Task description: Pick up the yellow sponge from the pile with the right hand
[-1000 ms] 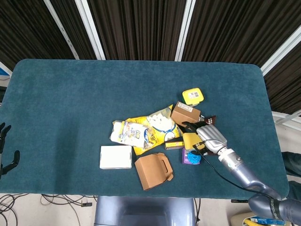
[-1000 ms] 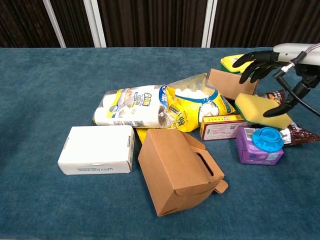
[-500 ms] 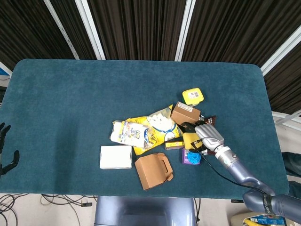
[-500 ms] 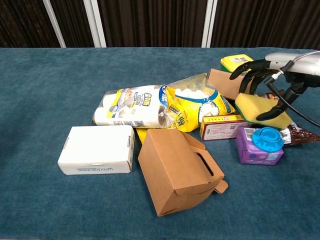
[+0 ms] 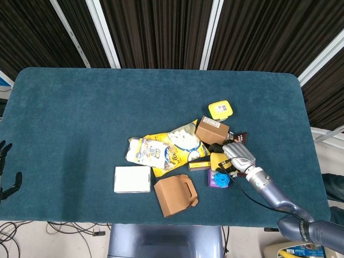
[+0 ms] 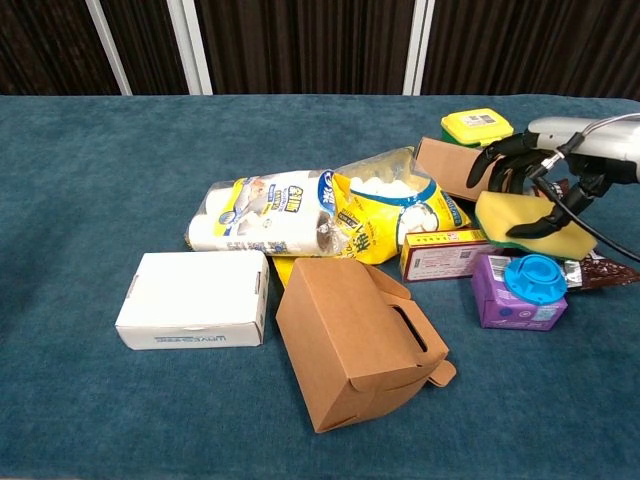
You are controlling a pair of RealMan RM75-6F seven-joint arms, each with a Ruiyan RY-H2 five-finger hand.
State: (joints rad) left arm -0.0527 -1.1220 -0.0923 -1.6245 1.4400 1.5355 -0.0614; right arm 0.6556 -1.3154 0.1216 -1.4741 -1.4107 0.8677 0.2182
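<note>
The yellow sponge (image 6: 512, 216) (image 5: 216, 159) lies on the right side of the pile, on a red-and-yellow box (image 6: 440, 254) and beside a purple box with a blue cap (image 6: 520, 291). My right hand (image 6: 540, 170) (image 5: 239, 155) sits low over it: the dark fingers curl down over its far edge and the thumb lies across its top, so the hand grips it where it lies. My left hand (image 5: 5, 173) hangs off the table's left edge, fingers apart, holding nothing.
The pile also holds yellow snack bags (image 6: 300, 225), a small brown box (image 6: 448, 165), a yellow lidded tub (image 6: 477, 125) and a dark wrapper (image 6: 600, 272). A white box (image 6: 193, 300) and a brown handled carton (image 6: 360, 342) stand nearer the front edge.
My right hand has come down a little onto the sponge, fingers closing around its far edge. The sponge shifted slightly to the right. The left hand stayed put.
</note>
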